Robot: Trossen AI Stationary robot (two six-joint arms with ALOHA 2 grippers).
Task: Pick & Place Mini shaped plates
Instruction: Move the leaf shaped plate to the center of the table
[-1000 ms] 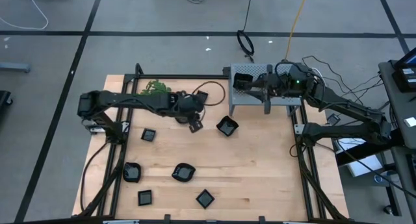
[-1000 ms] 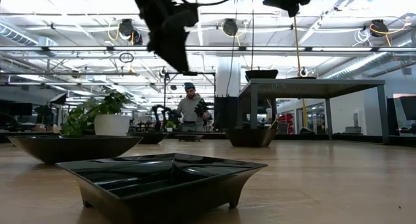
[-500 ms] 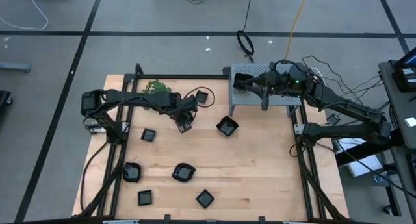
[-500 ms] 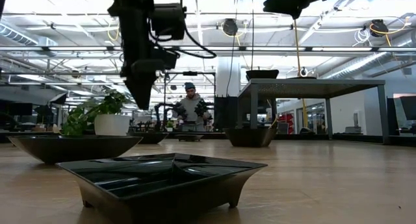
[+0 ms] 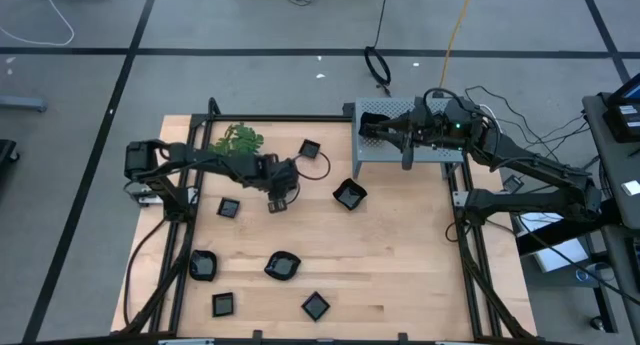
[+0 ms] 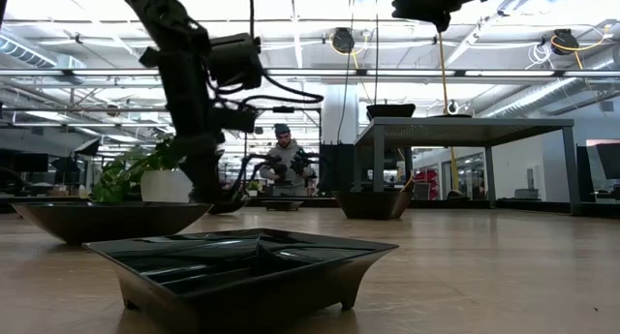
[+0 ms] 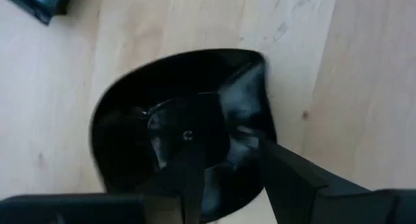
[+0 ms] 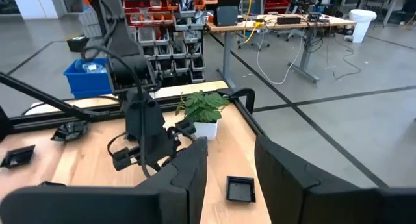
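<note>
- Two dark arms on the pale wooden table [image 5: 400,255]; I'll place everything off the grey perforated metal box [image 5: 440,150] at its far edge.
- Left gripper [image 5: 280,198] is down low, well left of the box. Its wrist view shows the fingers [image 7: 289,178] partly open over a rounded glossy black mini plate [image 7: 182,126], one finger inside the dish, one outside the rim. Not clamped yet as far as I can see.
- Right gripper [image 5: 372,128] hangs over the box's left end, fingers [image 8: 188,169] parted with nothing between them.
- Other black mini plates: a wavy one [image 5: 348,194] just in front of the box's left corner, a small square one [image 5: 310,149] left of it, and five more [image 5: 283,266] scattered well in front and to the left.
- Green leafy sprig [image 5: 238,139] sits far left of the box.
</note>
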